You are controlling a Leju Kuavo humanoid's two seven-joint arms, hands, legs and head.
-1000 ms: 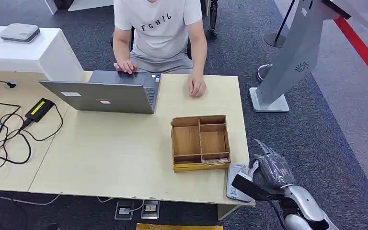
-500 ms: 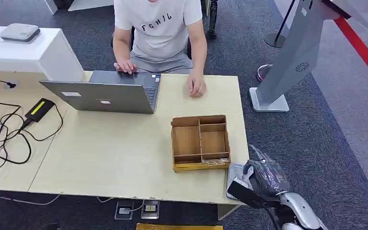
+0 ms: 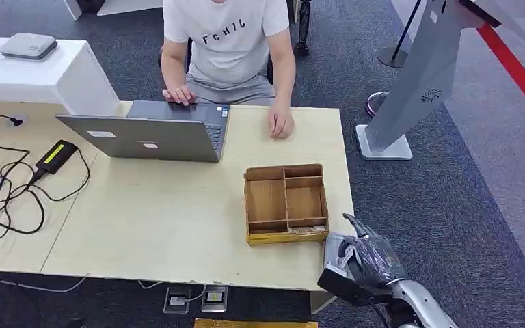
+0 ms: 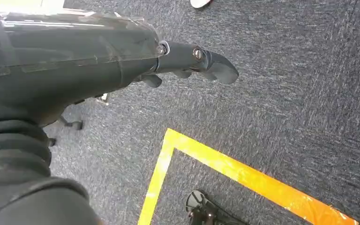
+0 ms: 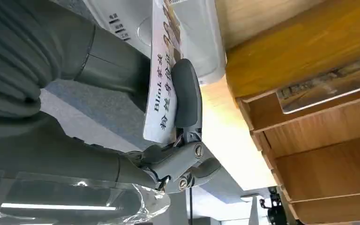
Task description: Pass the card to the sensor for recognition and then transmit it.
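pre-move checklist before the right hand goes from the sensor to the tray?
1. Card pinched by right hand, thumb on its face: ok.
2. Card over the white sensor at the table's near right corner: ok. Touching or hovering: cannot tell.
3. Sensor has registered the card: cannot tell, no indicator readable.
4. Wooden tray beside the sensor, its large compartments bare: ok.
5. Tray's narrow front slot already holds a card: not ok if that slot is the target.
6. Left hand hanging over the carpet, holding nothing: ok.
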